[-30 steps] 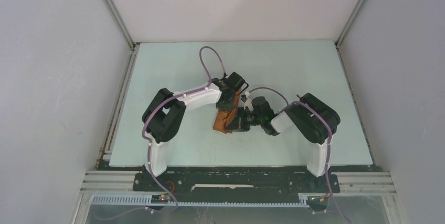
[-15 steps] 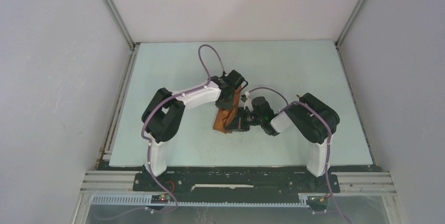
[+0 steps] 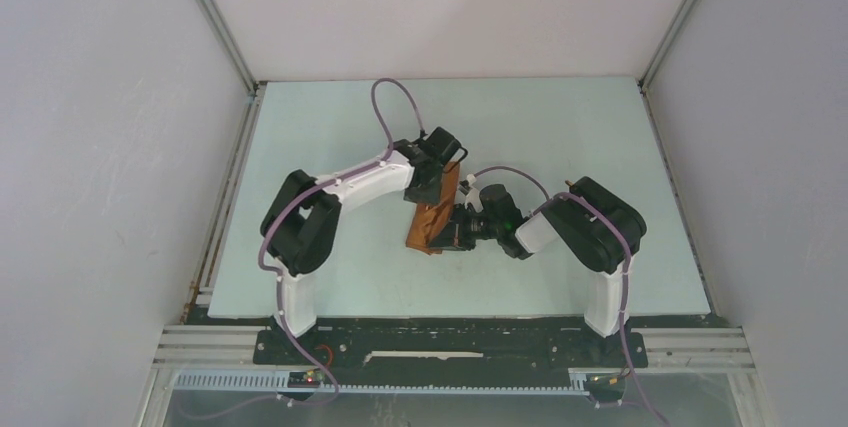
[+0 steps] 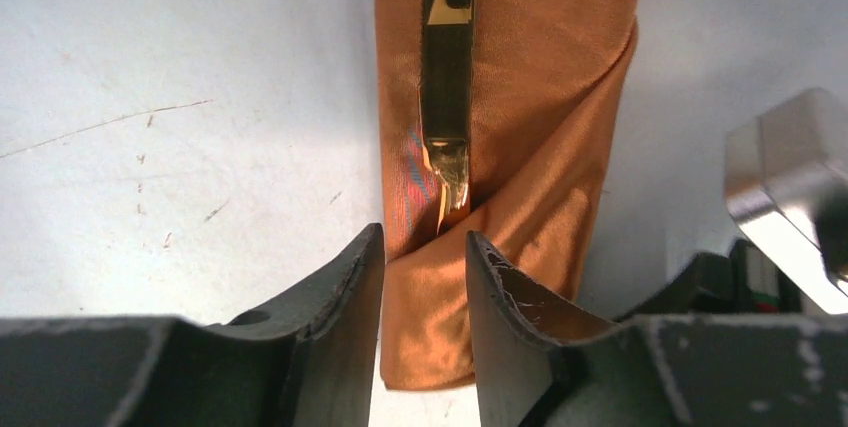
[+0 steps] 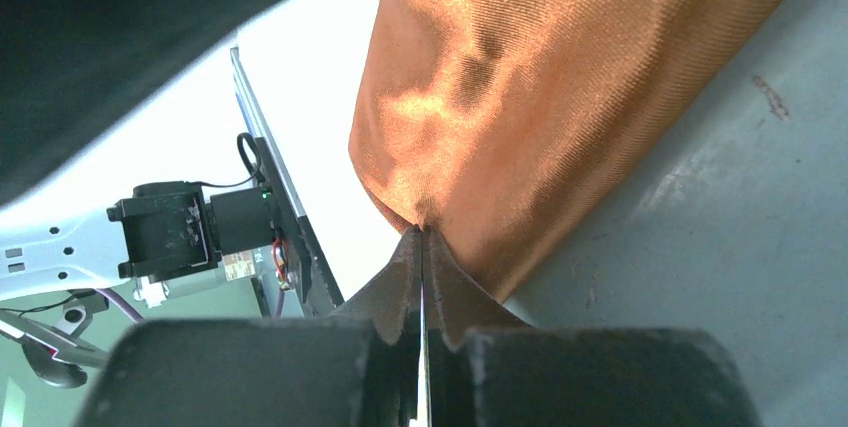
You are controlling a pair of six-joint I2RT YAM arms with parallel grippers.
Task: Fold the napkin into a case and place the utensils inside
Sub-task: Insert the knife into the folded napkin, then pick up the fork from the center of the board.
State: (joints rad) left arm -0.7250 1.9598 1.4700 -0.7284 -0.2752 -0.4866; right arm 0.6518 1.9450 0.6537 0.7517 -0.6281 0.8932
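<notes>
The rust-orange case (image 3: 432,219) lies mid-table as a narrow folded pocket. In the left wrist view the case (image 4: 545,97) holds one golden utensil (image 4: 446,67), whose lower end slips under the diagonal flap. I cannot make out a second utensil. My left gripper (image 4: 425,252) is open and empty, its fingers (image 4: 340,297) hovering over the case's middle. My right gripper (image 5: 421,237) is shut on the cloth's edge (image 5: 500,87), at the case's near right side (image 3: 458,230).
The pale table (image 3: 560,137) is walled by white panels at the back and sides. The right arm's silver and black wrist (image 4: 790,187) shows close beside the case in the left wrist view.
My left arm has stretched a little farther from its base, carrying its gripper along the case towards the far end. The right gripper and the case have not moved.
</notes>
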